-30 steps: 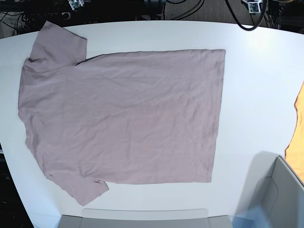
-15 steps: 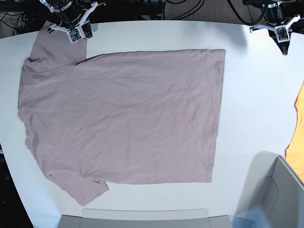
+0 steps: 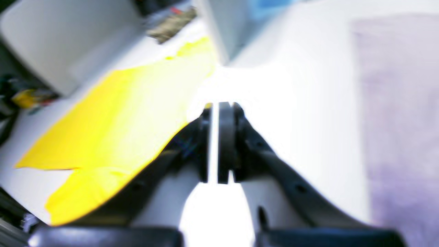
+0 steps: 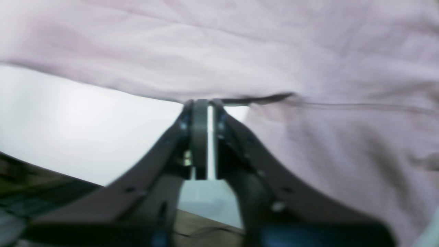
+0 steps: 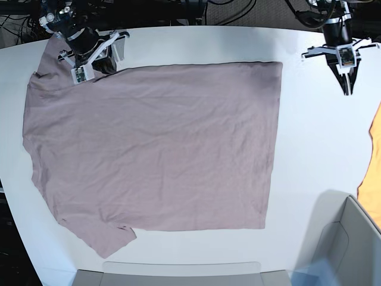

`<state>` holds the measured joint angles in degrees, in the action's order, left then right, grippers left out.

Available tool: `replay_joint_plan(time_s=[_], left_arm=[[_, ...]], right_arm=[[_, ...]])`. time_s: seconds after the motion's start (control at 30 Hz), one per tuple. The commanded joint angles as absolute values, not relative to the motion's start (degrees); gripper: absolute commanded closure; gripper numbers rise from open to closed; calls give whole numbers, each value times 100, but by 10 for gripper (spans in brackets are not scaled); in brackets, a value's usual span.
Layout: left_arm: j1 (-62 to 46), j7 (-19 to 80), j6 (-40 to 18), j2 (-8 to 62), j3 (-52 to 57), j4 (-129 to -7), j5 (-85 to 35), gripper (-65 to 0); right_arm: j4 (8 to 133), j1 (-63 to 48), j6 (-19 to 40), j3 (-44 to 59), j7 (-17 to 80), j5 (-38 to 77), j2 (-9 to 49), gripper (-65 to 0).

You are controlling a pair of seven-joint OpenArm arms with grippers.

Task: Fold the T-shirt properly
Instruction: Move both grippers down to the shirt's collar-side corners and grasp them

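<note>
The dusty mauve T-shirt [image 5: 155, 149] lies flat on the white table [image 5: 309, 131], neck to the left and hem to the right. My right gripper [image 5: 108, 65] is shut and empty. It hovers at the far sleeve's armpit, where sleeve meets body, and the right wrist view shows its tips [image 4: 204, 101] just at that cloth edge [image 4: 308, 51]. My left gripper [image 5: 347, 88] is shut and empty over bare table, to the right of the hem's far corner. In the left wrist view its tips [image 3: 214, 104] point along the table, with the shirt's hem [image 3: 401, 103] at the right.
A bright orange cloth [image 5: 372, 173] lies at the table's right edge and appears yellow in the left wrist view [image 3: 113, 116]. A grey bin [image 5: 351, 238] stands at the front right. A grey tray edge [image 5: 178, 274] runs along the front.
Both arms have come in from the far edge. The right gripper moved to the far sleeve's armpit, and the left gripper moved out over bare table right of the hem. The shirt has not moved.
</note>
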<state>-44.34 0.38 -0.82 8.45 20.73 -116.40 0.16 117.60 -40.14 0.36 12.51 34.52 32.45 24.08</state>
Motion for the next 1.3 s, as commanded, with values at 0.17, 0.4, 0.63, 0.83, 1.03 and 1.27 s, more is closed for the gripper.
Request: replay_joint_plan(time_s=[0.17, 0.4, 0.63, 0.83, 1.03, 1.27], left_arm=[[-4479, -92, 4, 1059, 1807, -11732, 31, -167], [-4391, 681, 4, 1481, 875, -11714, 22, -167], [-4163, 1007, 4, 1481, 532, -11618, 31, -167], [-3978, 1007, 4, 1481, 418, -11609, 22, -167], [-3969, 1007, 4, 1464, 418, -11609, 22, -167], [-3960, 1446, 4, 1446, 418, -11600, 13, -167]], right_arm=[[11829, -4259, 4, 3433, 4251, 5613, 2176, -263], [11451, -4277, 13, 5007, 4760, 5719, 1613, -264], [9543, -4013, 1842, 6070, 5270, 5736, 1420, -264], [9007, -3705, 2343, 6316, 5534, 5692, 1569, -264], [8963, -3327, 2343, 6308, 5560, 5130, 1587, -264], [8154, -3002, 2343, 5736, 5552, 4910, 1692, -264]])
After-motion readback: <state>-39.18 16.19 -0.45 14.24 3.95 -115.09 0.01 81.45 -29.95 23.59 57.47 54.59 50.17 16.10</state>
